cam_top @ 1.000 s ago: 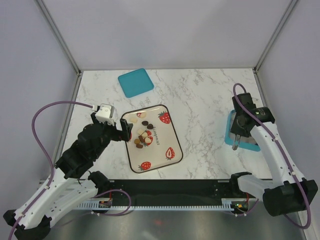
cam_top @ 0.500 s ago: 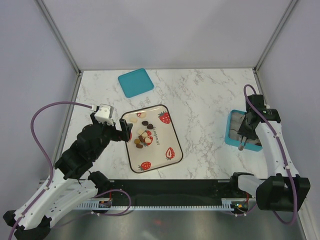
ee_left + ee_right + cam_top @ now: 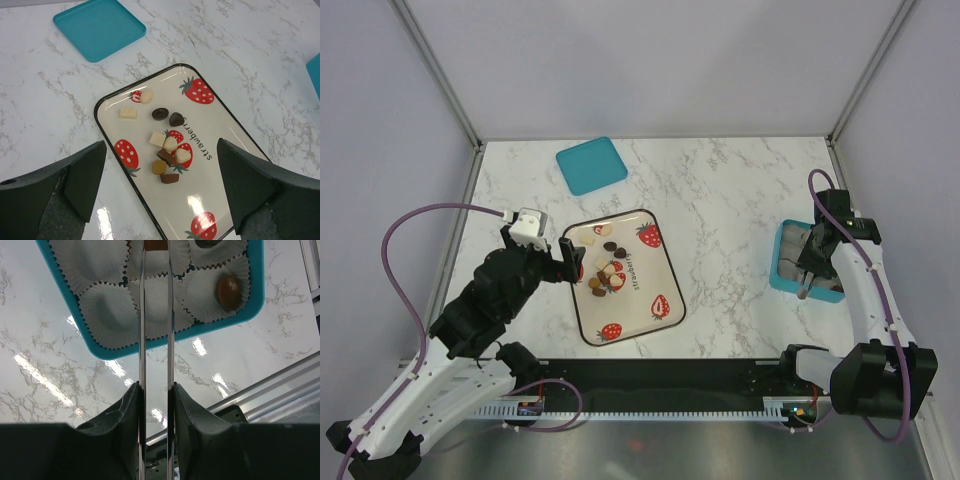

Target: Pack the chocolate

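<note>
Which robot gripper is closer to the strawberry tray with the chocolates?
Left. The left gripper hangs open at the strawberry tray's left edge, beside the chocolates. The right gripper is far off to the right, over the teal box.

One strawberry-print tray (image 3: 140, 127), ten chocolate pieces (image 3: 165, 156) on it, one teal lid (image 3: 99, 27) at eleven o'clock, one teal box (image 3: 256, 270) at three o'clock, six paper cups (image 3: 107, 312) showing
</note>
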Controlling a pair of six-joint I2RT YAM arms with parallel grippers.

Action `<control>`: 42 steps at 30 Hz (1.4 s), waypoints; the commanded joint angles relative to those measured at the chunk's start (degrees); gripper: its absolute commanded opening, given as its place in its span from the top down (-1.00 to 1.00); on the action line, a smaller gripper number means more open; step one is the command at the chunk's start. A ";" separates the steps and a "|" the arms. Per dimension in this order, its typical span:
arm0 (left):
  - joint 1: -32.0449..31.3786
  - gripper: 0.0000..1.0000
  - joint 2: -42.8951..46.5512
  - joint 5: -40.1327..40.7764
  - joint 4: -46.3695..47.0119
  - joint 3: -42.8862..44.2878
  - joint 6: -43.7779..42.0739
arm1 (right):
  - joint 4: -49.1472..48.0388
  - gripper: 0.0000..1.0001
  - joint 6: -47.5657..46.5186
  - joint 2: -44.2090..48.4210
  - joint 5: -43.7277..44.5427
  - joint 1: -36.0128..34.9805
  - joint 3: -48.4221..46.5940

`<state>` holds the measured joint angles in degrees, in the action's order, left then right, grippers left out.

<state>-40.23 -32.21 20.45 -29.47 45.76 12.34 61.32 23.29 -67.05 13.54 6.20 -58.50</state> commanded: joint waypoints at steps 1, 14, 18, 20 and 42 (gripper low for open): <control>0.06 -0.99 0.04 0.03 2.14 0.21 -0.74 | -1.99 0.28 -0.79 -0.28 -0.36 0.48 0.32; 0.06 -0.99 0.13 0.38 2.14 0.12 -0.74 | -2.17 0.17 -0.52 -0.89 0.35 0.83 0.32; 0.15 -0.99 0.04 0.38 2.14 0.12 -0.74 | -2.17 0.15 -0.35 -0.89 0.35 0.83 0.40; 0.06 -0.99 0.04 0.38 2.14 0.21 -0.74 | -2.17 0.12 -0.44 -0.72 0.35 0.75 0.40; 0.06 -0.99 0.39 0.82 2.14 0.03 -0.74 | 2.32 0.08 0.88 2.80 -7.91 -0.92 -11.63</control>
<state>-40.23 -32.21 20.49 -29.47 45.76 12.34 62.48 23.20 -66.15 8.40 6.37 -66.70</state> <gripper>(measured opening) 0.993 0.466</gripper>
